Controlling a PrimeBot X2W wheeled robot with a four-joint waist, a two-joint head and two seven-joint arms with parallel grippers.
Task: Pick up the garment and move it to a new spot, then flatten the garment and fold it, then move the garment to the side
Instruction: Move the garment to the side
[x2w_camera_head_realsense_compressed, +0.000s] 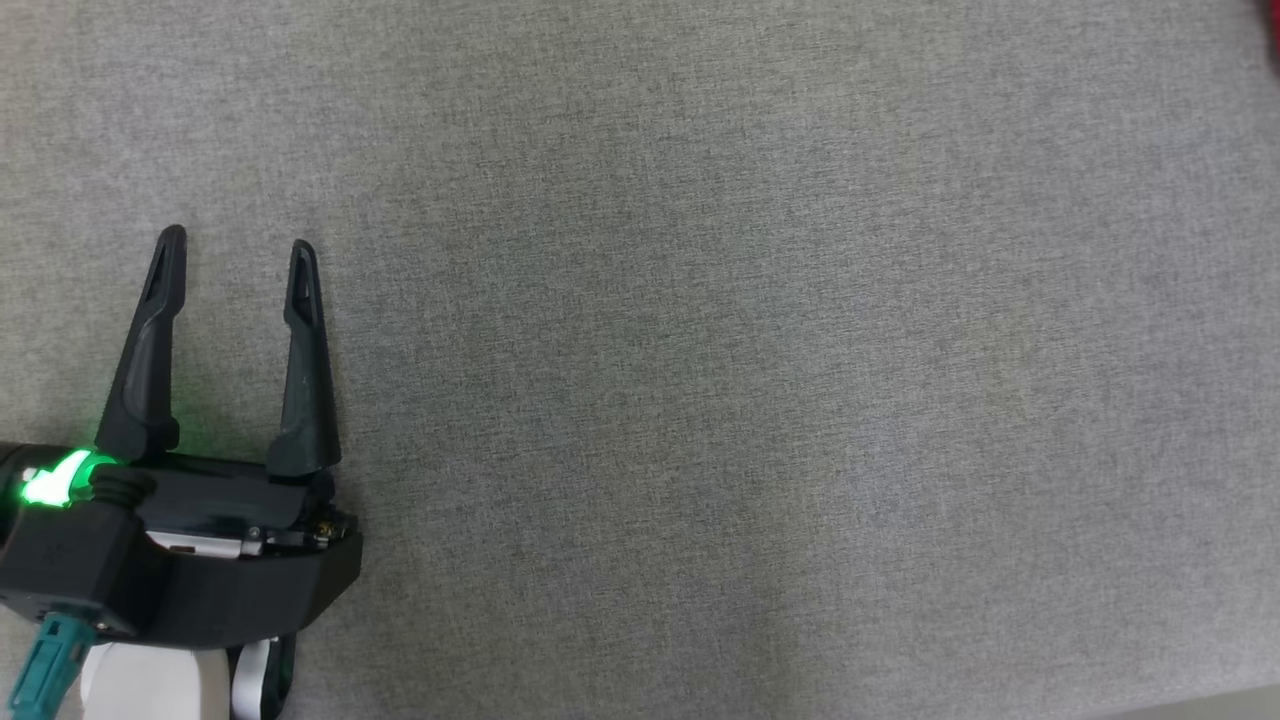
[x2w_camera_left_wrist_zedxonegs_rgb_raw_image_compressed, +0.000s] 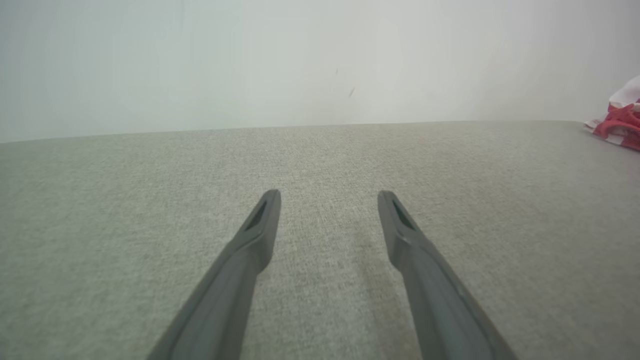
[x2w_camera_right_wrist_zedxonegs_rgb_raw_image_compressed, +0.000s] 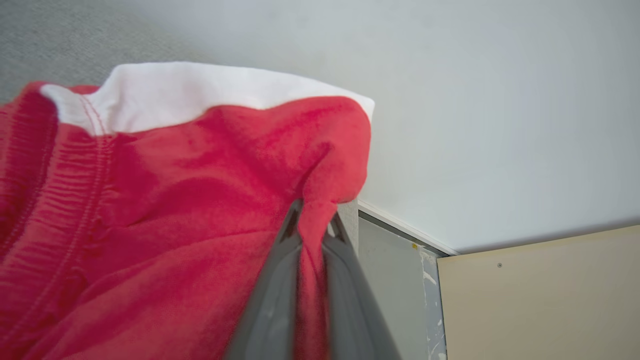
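Right jaws: the right gripper (x2w_camera_right_wrist_zedxonegs_rgb_raw_image_compressed: 314, 220) is clenched on a fold of the garment (x2w_camera_right_wrist_zedxonegs_rgb_raw_image_compressed: 175, 200); red cloth is pinched between its two dark fingers and runs down the narrow gap between them.
Left jaws: the left gripper (x2w_camera_head_realsense_compressed: 238, 245) is released, its fingers spread wide with nothing between them but the bare grey fabric surface (x2w_camera_head_realsense_compressed: 700, 350).
Garment make: red fleecy cloth with a white lining or panel along its upper edge and a gathered, stitched band at the left of the right wrist view.
Garment position: bunched at the far right end of the grey fabric surface, well apart from the left gripper. The left wrist view shows it as a red and white heap at the right edge, and the head view as a red sliver in the top right corner.
Left gripper position: low and near the surface at the lower left of the head view, fingers pointing away from the robot, with a green light (x2w_camera_head_realsense_compressed: 60, 480) glowing at its base.
Surroundings: a pale wall (x2w_camera_left_wrist_zedxonegs_rgb_raw_image_compressed: 300, 60) rises behind the surface. Past the garment, the right wrist view shows a white trim strip (x2w_camera_right_wrist_zedxonegs_rgb_raw_image_compressed: 405, 225) and a beige panel (x2w_camera_right_wrist_zedxonegs_rgb_raw_image_compressed: 540, 300).
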